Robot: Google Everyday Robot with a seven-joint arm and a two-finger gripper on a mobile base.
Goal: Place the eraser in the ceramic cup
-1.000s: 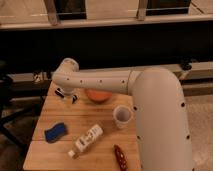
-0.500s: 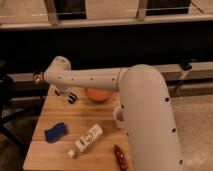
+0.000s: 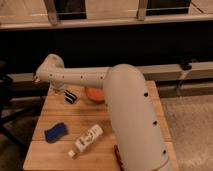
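Gripper (image 3: 66,92) sits upper left of frame, under the arm's wrist, up and left of the eraser (image 3: 72,97) above the table (image 3: 55,112). Jaw opening cannot be determined.

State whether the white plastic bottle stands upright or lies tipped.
Tipped: the white plastic bottle lies on its side on the wooden table. The gripper hangs by the black striped eraser.

Orange bowl (image 3: 93,94) close beside pincer (image 3: 68,93)
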